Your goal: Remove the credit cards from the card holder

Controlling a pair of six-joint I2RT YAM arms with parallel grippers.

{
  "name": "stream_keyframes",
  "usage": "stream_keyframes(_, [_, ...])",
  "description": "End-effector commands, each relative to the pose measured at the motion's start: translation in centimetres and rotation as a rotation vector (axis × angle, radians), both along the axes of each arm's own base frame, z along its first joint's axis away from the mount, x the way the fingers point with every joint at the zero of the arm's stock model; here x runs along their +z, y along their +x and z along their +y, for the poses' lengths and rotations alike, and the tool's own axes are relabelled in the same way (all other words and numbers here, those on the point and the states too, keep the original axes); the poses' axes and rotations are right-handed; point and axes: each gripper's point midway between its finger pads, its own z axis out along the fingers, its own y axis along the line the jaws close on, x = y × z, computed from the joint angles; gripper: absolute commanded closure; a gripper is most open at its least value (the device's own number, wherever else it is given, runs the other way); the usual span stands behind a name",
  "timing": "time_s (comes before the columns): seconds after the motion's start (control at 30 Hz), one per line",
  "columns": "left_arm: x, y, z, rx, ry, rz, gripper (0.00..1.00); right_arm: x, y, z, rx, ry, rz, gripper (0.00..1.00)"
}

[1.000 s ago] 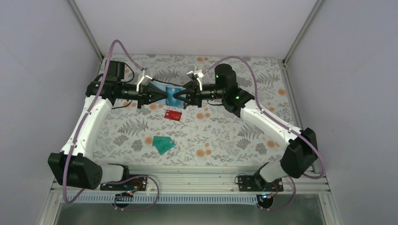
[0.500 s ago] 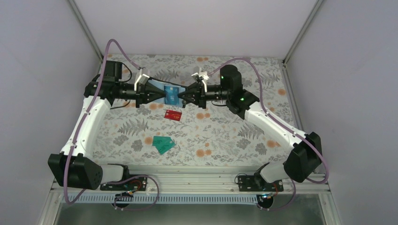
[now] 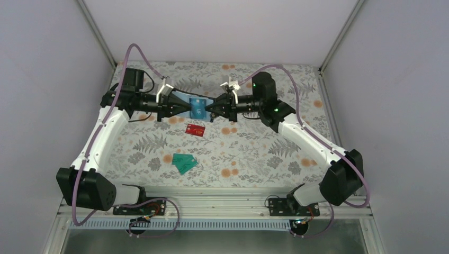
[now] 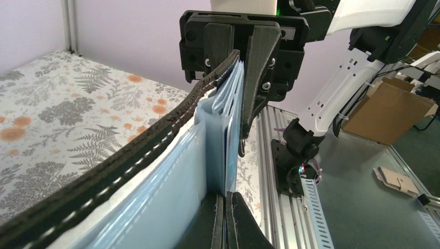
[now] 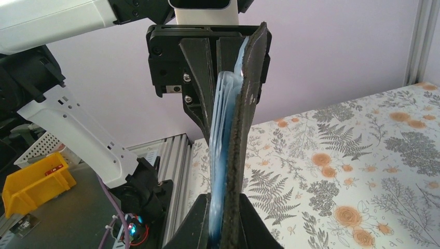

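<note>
Robotics lab test cell: aluminium extrusion rail [image 3: 212, 203], pale enclosure walls [image 3: 222, 26], yellow parts bin [image 5: 33, 184], cardboard box [image 4: 386, 111] outside.

1 red card [image 3: 195, 129], 2 teal cards [image 3: 184, 163], 1 blue card [image 3: 197, 107], 1 holder [image 5: 244, 129]

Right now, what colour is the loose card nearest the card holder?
That card is red; top view shows it best.
</note>
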Motion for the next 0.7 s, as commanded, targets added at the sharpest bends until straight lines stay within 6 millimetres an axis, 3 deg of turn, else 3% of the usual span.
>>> stream_keyframes(0.0, [0.3, 0.7, 1.2, 0.042, -0.001, -0.03, 0.98, 1.1, 1.1, -2.9, -0.071, -0.003, -0.037, 0.94])
stream_keyframes(0.17, [0.0, 1.0, 1.4, 0.056, 0.005, -0.024, 0.97, 1.3, 1.3, -3.4, -0.077, -0.003, -0.046, 0.91])
stream_keyframes(0.4, [-0.2, 1.2, 1.3, 0.051, -0.01, 0.004, 0.98, 1.9, 1.0, -2.4, -0.015, 0.037, -0.034, 0.89])
stream_keyframes(0.6, [-0.1, 0.6, 1.0, 0.027, -0.013, -0.026, 0.97, 2.0, 0.8, -2.2, -0.004, 0.041, -0.026, 0.96])
stream_keyframes(0.67, [-0.3, 0.6, 0.3, 0.016, 0.002, -0.028, 0.9, 2.0, 0.5, -1.8, 0.019, 0.047, -0.018, 0.96])
